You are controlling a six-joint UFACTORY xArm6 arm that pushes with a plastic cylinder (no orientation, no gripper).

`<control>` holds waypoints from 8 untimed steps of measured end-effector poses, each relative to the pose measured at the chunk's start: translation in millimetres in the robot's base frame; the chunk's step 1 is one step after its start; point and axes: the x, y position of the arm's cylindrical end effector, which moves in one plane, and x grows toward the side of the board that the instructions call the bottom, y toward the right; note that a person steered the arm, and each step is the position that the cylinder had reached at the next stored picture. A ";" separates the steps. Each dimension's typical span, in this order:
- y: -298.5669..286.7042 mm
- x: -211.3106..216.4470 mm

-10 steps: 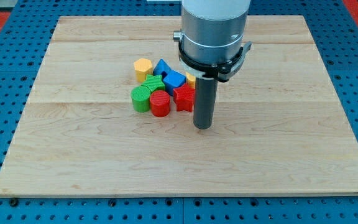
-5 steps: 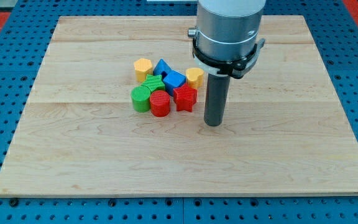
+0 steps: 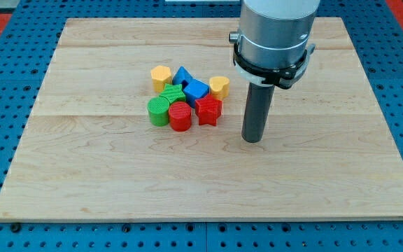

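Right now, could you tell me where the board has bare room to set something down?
Bare wood runs along the view's bottom below my tip, down the view's left beside the green cylinder, and on the right past the rod. It is crowded around the red star, blue cube and yellow blocks.

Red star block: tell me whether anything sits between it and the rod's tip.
Nothing visible does. My tip rests on bare wood to the view's right of the red star block, apart from it, with only open board between them. The red cylinder lies on the star's far side.
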 end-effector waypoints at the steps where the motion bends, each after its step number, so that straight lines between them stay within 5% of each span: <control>1: -0.1 0.0; 4: 8.7 6.3; 6: -5.9 -53.0; 8: -5.9 -66.8</control>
